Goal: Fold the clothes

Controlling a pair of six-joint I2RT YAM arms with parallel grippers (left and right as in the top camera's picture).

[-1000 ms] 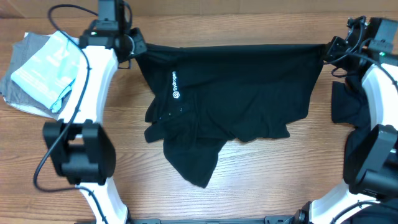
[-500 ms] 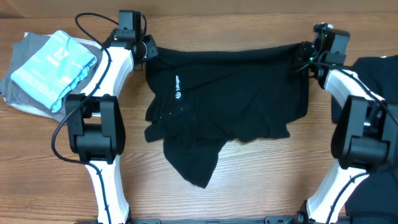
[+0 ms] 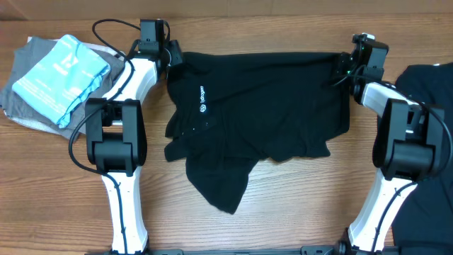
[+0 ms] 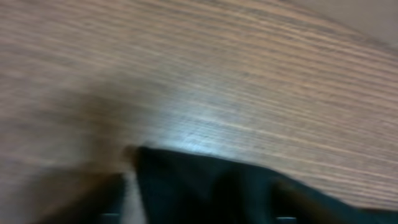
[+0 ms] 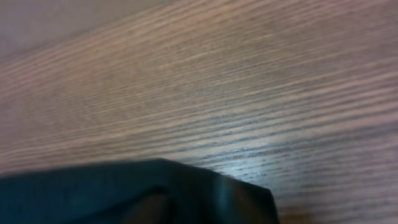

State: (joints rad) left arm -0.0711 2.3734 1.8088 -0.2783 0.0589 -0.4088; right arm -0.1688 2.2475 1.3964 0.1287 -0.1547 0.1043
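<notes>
Black short-sleeved cotton T-shirt (image 3: 262,106) lies mid wooden worktop (image 3: 297,205), far edge straight, near part bunched. Left hand (image 3: 168,55) sits at its far-left corner, right hand (image 3: 345,65) at far-right. Wrist views are blurred, so can't tell whether either gripper is apart or clamped on cloth.

left end effector (image 3: 171,58): arm extended forward, jaws unclear | right end effector (image 3: 342,68): arm extended forward, jaws unclear

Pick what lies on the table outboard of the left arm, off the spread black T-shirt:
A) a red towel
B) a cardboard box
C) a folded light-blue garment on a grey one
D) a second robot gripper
C: in the overhead view a folded light-blue garment rests on a grey one beside the left arm, apart from the black T-shirt.
</notes>
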